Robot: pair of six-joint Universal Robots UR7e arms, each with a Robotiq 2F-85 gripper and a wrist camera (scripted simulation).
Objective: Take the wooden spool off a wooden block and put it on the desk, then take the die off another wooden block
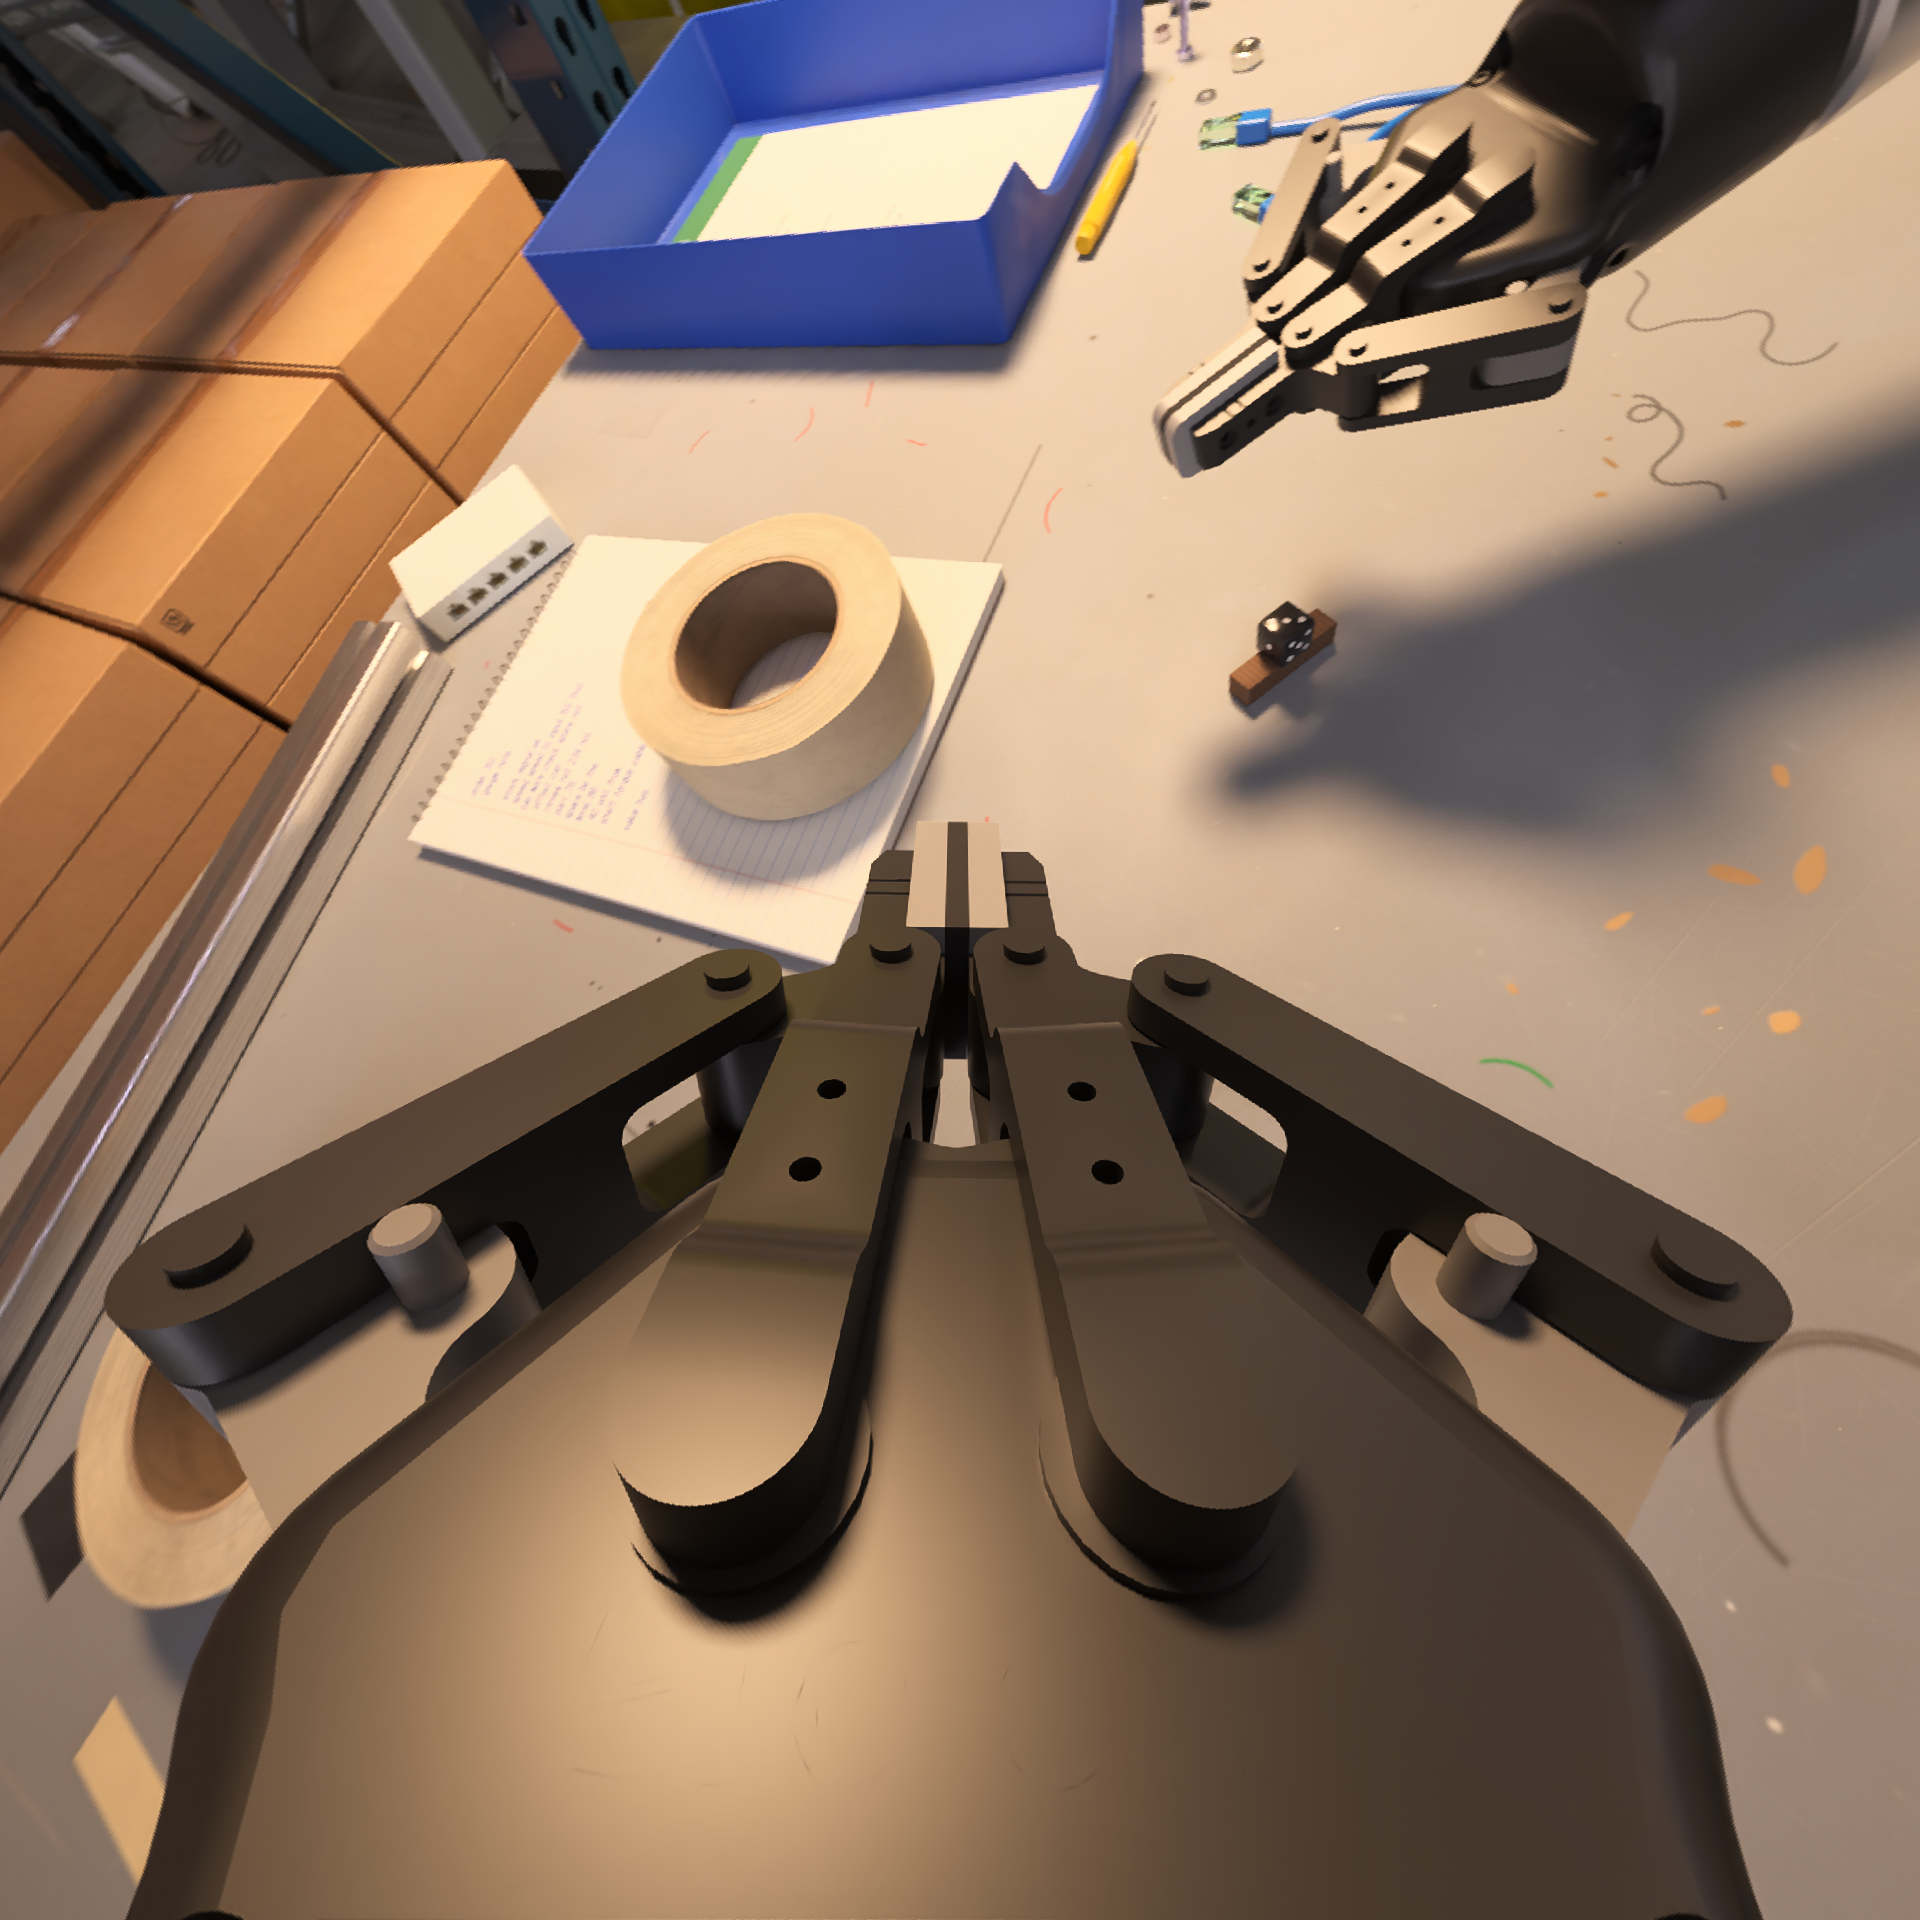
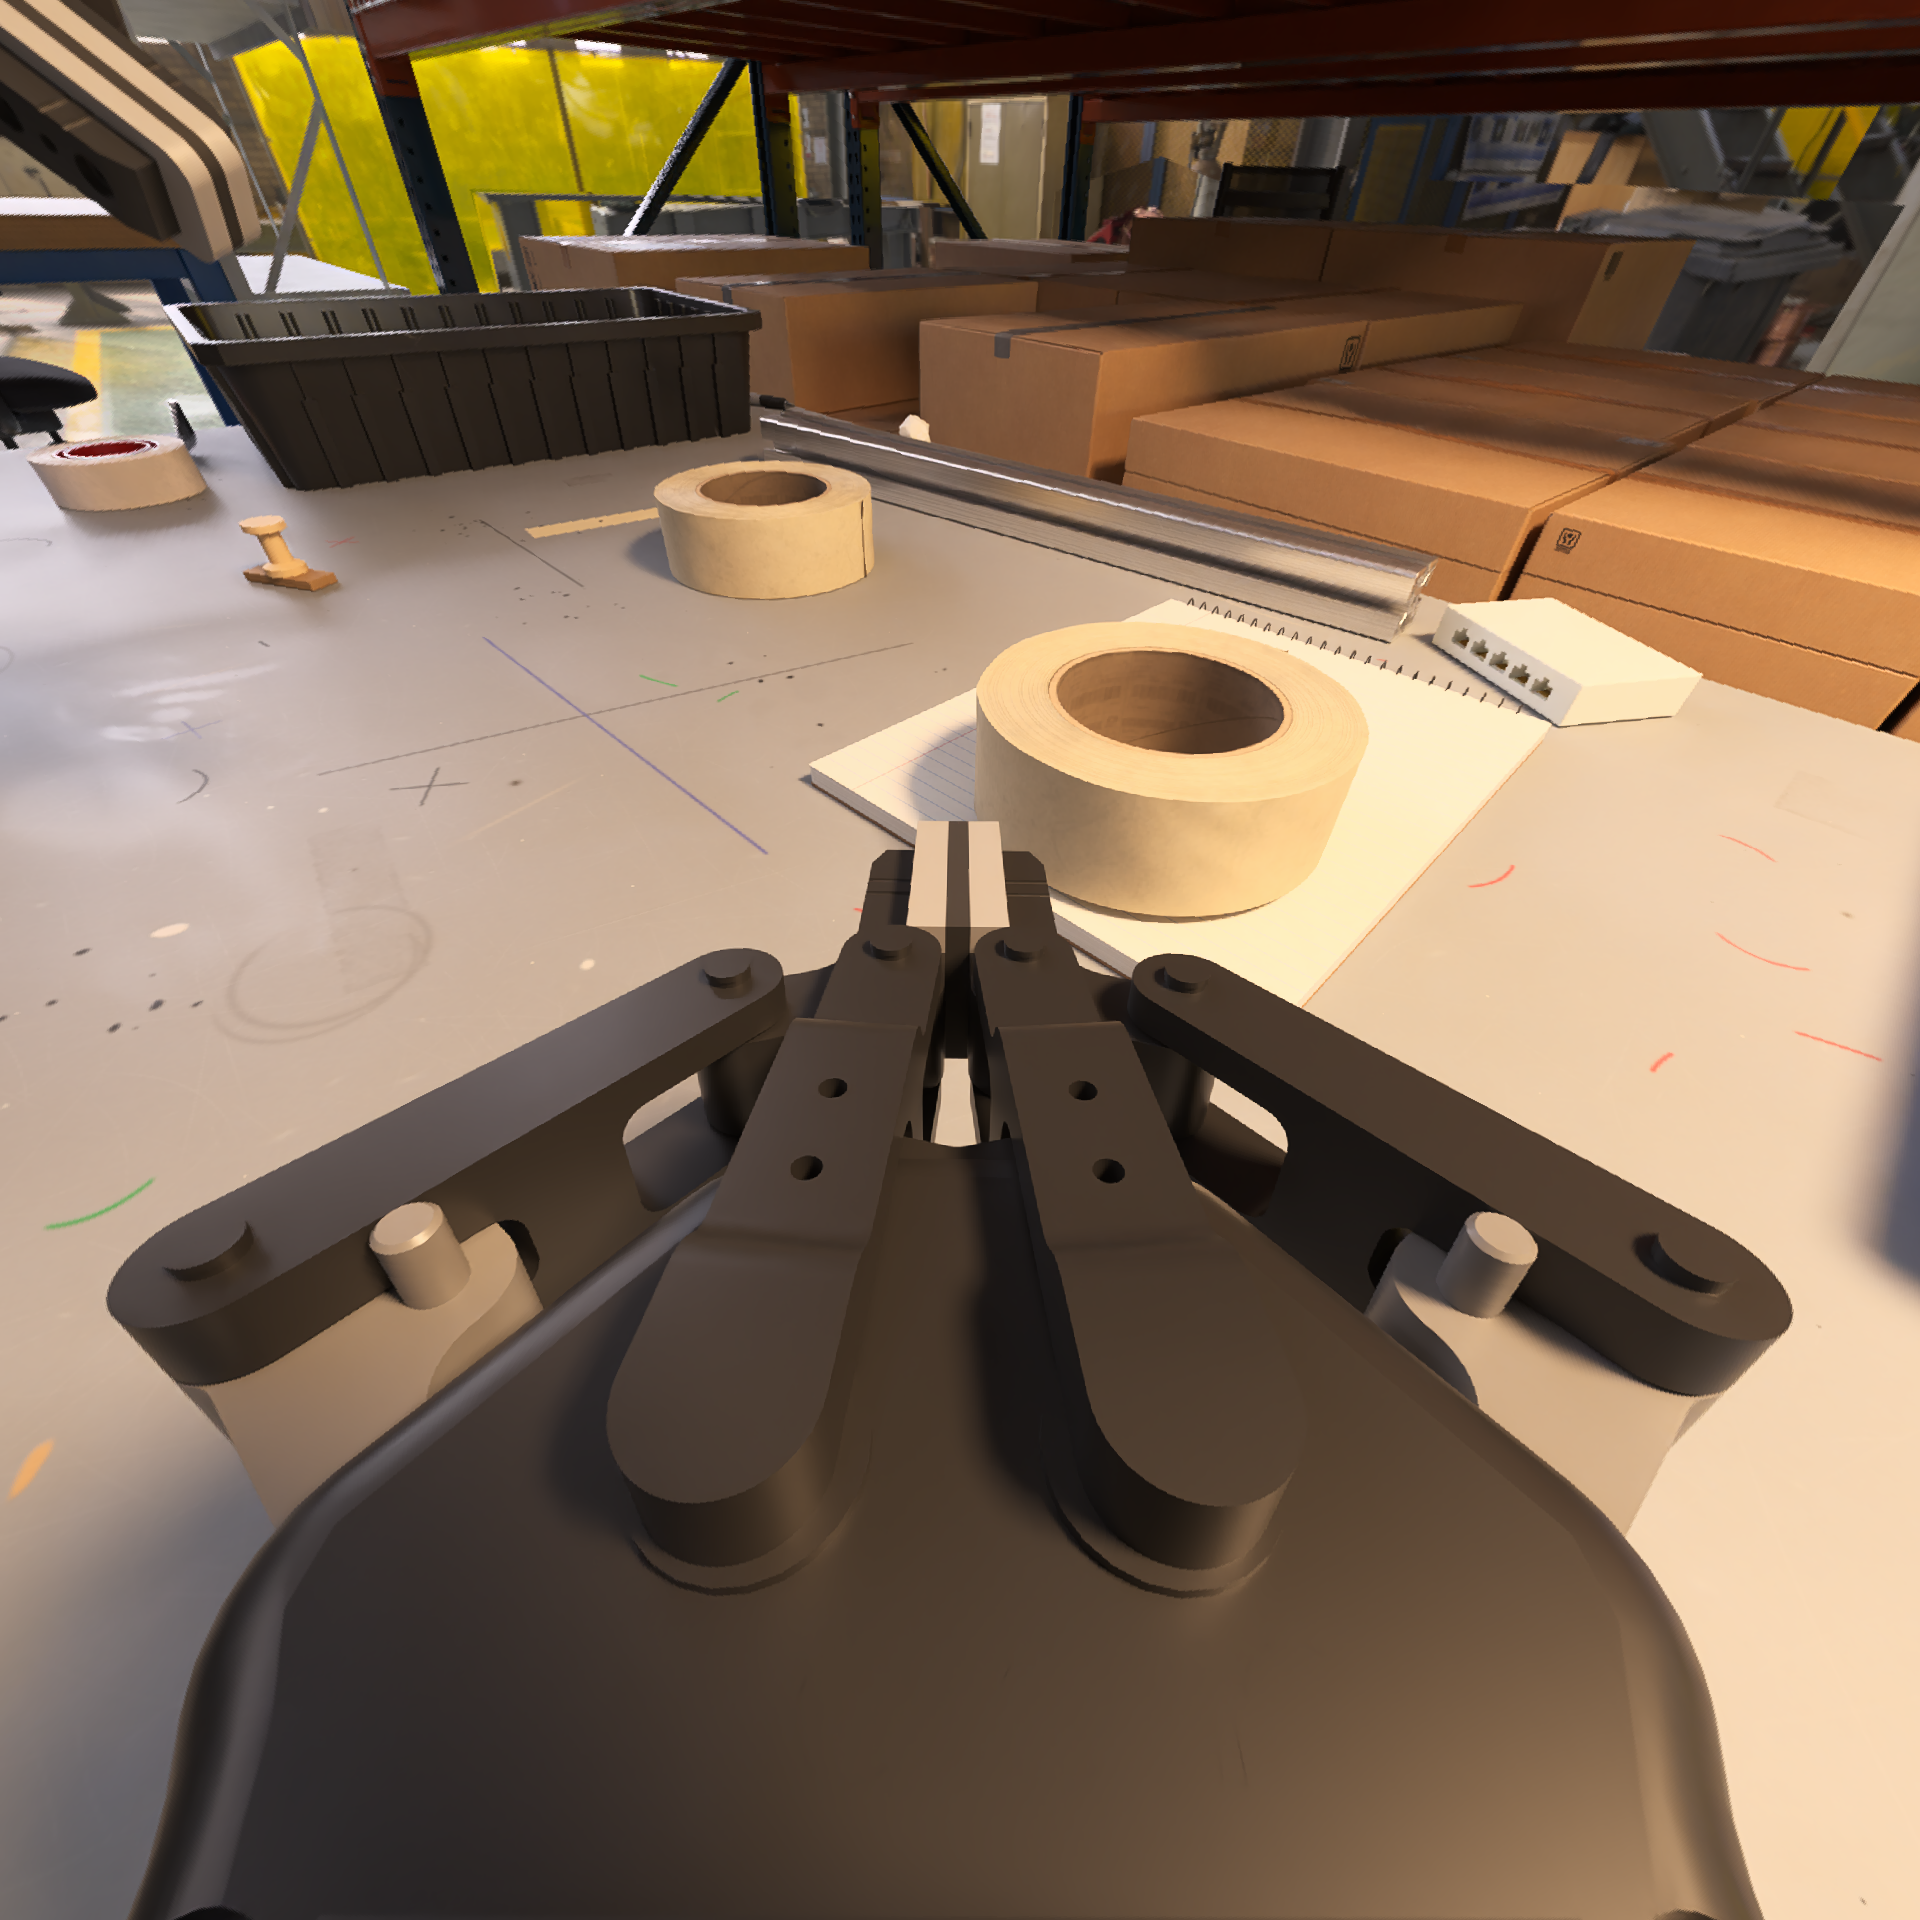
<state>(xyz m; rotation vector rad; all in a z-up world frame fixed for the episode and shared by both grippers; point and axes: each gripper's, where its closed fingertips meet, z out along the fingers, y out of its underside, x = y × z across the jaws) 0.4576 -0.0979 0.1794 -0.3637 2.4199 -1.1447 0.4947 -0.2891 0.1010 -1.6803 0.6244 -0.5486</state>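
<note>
Showing the die (image 1: 1285, 632) only leftward, the wooden spool (image 2: 267, 541) only rightward — both fingers clenched, empty.

A small black die (image 1: 1285, 634) with white pips sits on a short dark-brown wooden block (image 1: 1280, 662), which lies flat on the grey desk (image 1: 1351, 987) toward two o'clock in the left wrist view. Over toward ten o'clock in the right wrist view, a pale wooden spool (image 2: 268, 542) stands upright on a thin light wooden block (image 2: 294, 578), itself flat on the desk.
</note>
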